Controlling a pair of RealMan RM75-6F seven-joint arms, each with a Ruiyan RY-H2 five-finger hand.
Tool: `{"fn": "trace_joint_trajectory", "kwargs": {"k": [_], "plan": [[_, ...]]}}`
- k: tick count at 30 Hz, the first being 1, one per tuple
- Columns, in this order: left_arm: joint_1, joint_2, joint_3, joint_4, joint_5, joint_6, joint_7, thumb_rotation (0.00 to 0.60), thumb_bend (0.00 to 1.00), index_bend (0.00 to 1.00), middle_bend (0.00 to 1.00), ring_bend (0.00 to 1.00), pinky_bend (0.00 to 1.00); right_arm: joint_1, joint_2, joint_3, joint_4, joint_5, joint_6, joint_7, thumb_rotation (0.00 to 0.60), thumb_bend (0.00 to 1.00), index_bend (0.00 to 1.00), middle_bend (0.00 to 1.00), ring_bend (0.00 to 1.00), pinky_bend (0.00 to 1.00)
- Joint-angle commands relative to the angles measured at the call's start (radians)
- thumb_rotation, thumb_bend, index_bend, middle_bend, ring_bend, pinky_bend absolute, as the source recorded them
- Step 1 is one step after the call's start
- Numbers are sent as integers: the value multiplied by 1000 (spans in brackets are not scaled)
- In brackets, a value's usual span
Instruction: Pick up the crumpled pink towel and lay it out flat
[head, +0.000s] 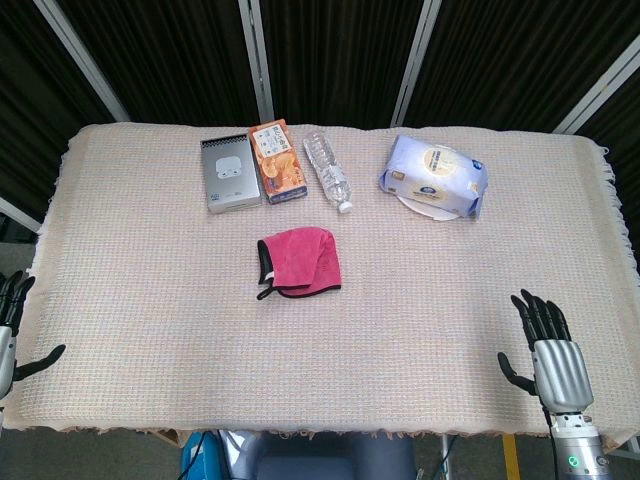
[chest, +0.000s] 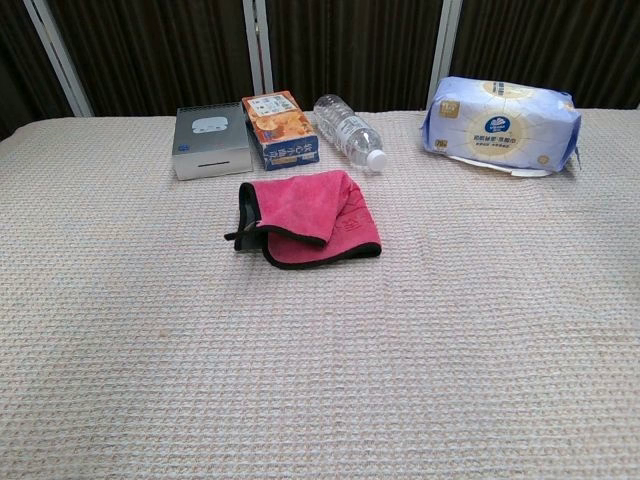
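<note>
The pink towel (head: 300, 261) with a dark edge lies folded over and rumpled near the middle of the beige table cover (head: 150, 300); the chest view shows the towel (chest: 310, 218) just in front of the row of items. My left hand (head: 12, 330) hovers at the near left edge, fingers apart, holding nothing. At the near right edge my right hand (head: 548, 350) is also spread and empty. Both hands are far from the towel. Neither hand shows in the chest view.
Along the far side stand a grey box (head: 229, 173), an orange snack box (head: 276, 161), a clear water bottle (head: 328, 169) lying down and a pack of tissues (head: 435, 176). Dark curtains hang behind the table.
</note>
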Motion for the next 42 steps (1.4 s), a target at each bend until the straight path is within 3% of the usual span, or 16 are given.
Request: {"fn": "trace_joint_trajectory", "kwargs": {"k": [1, 28, 37, 42], "plan": [[1, 0, 1, 0, 1, 1, 0, 600, 20, 0, 0, 0, 0, 0, 1, -1, 0, -2, 1, 1, 600, 353, 0, 0, 0, 0], [-26, -4, 18, -14, 17, -52, 25, 600, 19, 17, 0, 0, 0, -1, 7, 10, -5, 14, 1, 8, 600, 353, 0, 0, 0, 0], [-156, -11, -21, -127, 62, -184, 144, 600, 20, 91, 0, 0, 0, 2, 12, 21, -14, 14, 10, 22, 600, 353, 0, 0, 0, 0], [-261, -34, -69, -174, 50, -297, 307, 600, 39, 116, 5, 0, 0, 3, 14, 30, -9, 35, 4, 40, 600, 353, 0, 0, 0, 0]]}}
